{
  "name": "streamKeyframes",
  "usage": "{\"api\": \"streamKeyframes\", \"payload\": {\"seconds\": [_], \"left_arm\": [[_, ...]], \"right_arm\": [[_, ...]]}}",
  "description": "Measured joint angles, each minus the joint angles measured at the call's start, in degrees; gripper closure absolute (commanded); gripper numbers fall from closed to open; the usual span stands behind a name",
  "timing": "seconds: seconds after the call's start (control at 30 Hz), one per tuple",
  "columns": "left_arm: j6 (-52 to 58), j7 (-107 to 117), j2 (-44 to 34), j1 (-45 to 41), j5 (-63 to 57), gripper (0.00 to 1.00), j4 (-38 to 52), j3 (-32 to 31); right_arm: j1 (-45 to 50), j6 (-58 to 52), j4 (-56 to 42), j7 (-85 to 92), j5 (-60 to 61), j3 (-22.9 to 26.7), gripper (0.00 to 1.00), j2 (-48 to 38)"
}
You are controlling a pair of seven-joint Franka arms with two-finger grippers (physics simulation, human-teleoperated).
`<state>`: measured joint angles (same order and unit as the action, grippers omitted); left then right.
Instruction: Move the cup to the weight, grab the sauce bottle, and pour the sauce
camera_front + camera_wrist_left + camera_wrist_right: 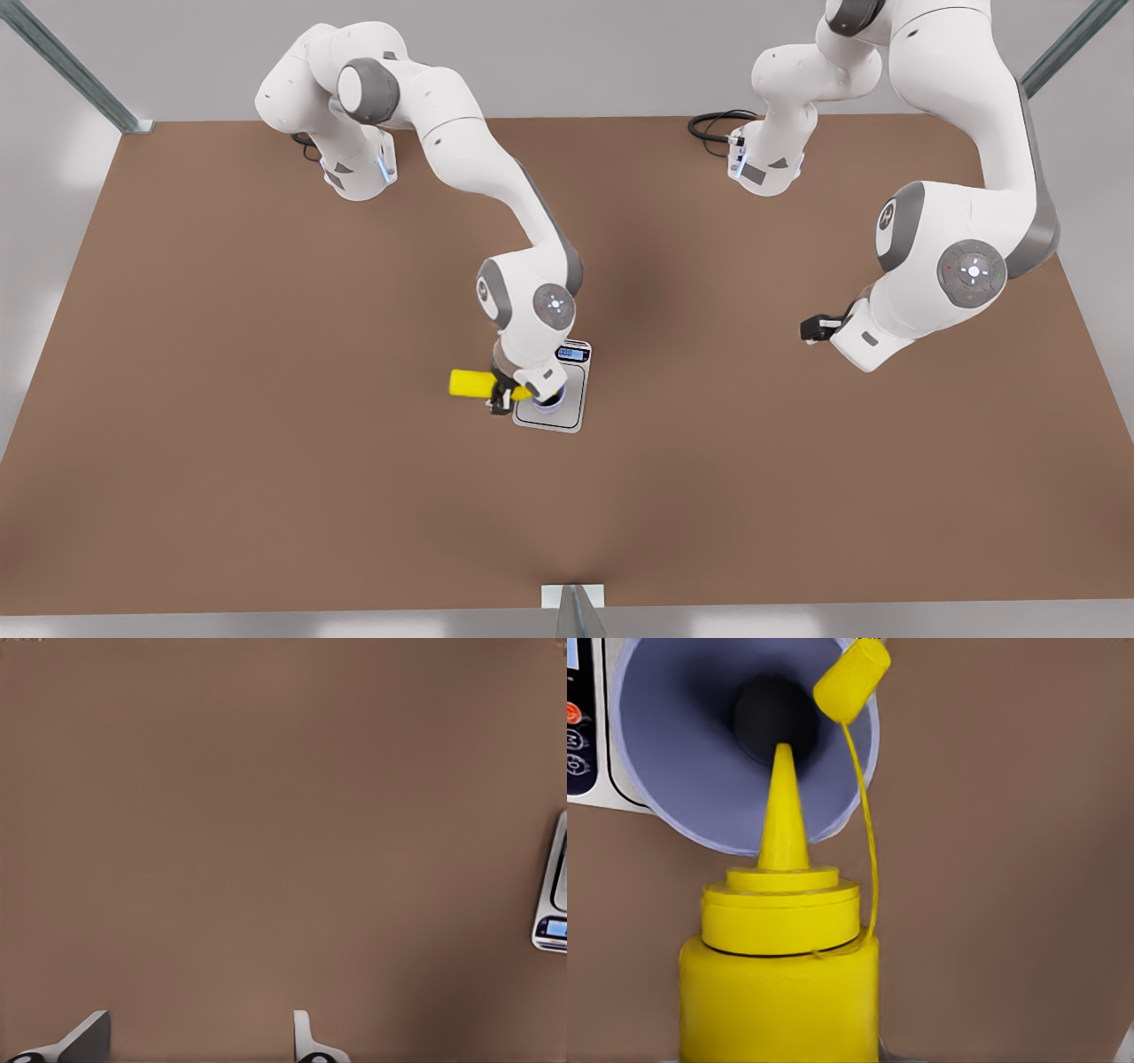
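Sauce bottle tipped flat in right gripper's clamp, nozzle over cup on weight, mid-tabletop. Keep tip w/in rim, tilt slow. Left gripper waits spread, nr right edge.

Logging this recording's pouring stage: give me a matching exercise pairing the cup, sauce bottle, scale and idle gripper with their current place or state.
Things:
1. cup
2. sauce bottle
3. weight
4. left gripper

States:
A. lies flat on the brown table, display lit blue
B. tipped sideways in the right gripper, nozzle aimed over the cup's mouth
C. open, waiting above bare table at the front view's right
D. stands on the grey weighing plate

Pairs: 1-D, 2-B, 3-A, 4-C
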<state>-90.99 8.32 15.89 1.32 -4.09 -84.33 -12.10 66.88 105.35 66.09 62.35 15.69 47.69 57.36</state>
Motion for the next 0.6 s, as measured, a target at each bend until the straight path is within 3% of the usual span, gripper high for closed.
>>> {"api": "streamKeyframes", "payload": {"seconds": [0.4, 0.6], "left_arm": [[-0.05, -1.96, 0.08, 0.06, 0.00, 0.00, 0.01, 0.06], [-0.07, -2.55, 0.08, 0.01, -0.03, 0.00, 0.01, 0.08]], "right_arm": [[-1.09, 0.50, 0.31, -1.80, 0.24, -0.50, 0.50, -1.27], [-13.46, -2.64, 7.38, 0.70, 22.13, -2.13, 0.50, -6.69]]}}
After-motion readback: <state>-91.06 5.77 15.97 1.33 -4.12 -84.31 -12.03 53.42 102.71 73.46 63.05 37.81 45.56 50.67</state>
